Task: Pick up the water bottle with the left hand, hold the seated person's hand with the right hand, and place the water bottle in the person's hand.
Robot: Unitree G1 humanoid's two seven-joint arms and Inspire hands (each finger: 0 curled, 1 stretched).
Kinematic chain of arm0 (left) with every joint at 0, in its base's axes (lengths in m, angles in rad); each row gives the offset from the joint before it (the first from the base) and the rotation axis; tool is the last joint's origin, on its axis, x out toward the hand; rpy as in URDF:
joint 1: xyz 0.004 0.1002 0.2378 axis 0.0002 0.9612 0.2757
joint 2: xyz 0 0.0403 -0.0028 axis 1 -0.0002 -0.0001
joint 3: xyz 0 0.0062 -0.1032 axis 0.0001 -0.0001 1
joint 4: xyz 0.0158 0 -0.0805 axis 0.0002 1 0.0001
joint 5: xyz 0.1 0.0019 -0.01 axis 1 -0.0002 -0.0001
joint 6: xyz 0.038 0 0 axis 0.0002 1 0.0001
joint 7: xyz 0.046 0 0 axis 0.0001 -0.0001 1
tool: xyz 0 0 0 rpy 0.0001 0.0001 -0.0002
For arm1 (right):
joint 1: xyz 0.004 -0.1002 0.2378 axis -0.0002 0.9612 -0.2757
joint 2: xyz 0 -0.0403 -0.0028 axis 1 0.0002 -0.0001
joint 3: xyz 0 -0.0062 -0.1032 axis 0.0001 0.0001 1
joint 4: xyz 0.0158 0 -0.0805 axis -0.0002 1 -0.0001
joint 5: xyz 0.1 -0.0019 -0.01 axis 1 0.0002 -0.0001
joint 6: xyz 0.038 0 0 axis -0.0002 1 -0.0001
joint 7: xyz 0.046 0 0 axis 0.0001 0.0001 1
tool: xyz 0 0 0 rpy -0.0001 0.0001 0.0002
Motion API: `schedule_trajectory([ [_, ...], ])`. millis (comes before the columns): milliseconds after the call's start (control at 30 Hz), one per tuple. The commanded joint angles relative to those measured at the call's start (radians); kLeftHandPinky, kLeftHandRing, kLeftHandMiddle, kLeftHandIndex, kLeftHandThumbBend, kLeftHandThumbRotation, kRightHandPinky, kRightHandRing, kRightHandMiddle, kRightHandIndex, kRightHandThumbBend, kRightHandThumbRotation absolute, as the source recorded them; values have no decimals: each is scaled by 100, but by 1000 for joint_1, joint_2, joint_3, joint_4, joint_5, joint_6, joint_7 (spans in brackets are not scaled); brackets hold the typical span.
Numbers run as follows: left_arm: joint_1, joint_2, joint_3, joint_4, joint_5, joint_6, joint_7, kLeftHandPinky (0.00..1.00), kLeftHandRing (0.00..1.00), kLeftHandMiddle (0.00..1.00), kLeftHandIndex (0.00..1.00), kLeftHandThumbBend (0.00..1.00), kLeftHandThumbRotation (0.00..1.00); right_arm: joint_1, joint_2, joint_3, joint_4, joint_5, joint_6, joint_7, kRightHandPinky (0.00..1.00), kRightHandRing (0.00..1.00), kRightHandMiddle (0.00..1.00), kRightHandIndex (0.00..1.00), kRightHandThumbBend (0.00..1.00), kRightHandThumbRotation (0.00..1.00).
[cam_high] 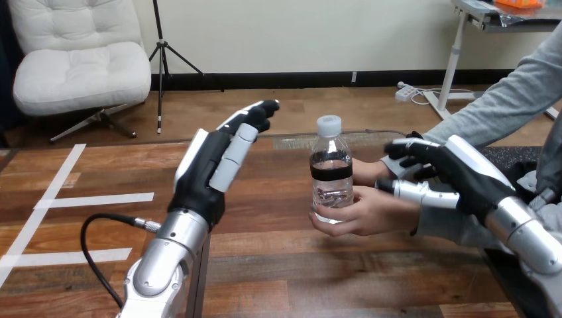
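Clear plastic water bottle (331,173), white cap, upright in person's hand (361,213). Left hand (215,165) raised beside it, fingers straight, apart. Right hand (457,173) fingers open beside person's hand.

The left robot hand (207,167) is black, with a white shell along its back and fingers in white and black segments. The right robot hand (465,177) is built alike, black under a white shell. Each sits on a rounded silver metal arm, the left forearm (162,258) and the right forearm (530,237).
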Motion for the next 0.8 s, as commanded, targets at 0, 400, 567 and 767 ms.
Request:
schedule_trajectory([
  [0, -21, -3, 26, -55, -14, -30, 12, 94, 90, 89, 81, 76, 95, 1, 59, -64, -79, 80, -30, -3, 78, 84, 86, 85, 60, 89],
  [400, -5, -5, 48, -60, -40, -45, 2, 94, 89, 88, 81, 71, 92, 85, 148, -142, -187, 268, -35, 55, 84, 89, 90, 89, 56, 99],
  [567, 7, -7, 52, -78, -47, -37, 4, 94, 89, 88, 80, 70, 90, 114, 165, -156, -237, 306, -31, 84, 87, 92, 92, 91, 65, 100],
  [767, 18, -5, 55, -94, -65, -37, -4, 94, 90, 88, 80, 71, 88, 153, 197, -177, -306, 369, -16, 120, 88, 92, 92, 92, 77, 100],
])
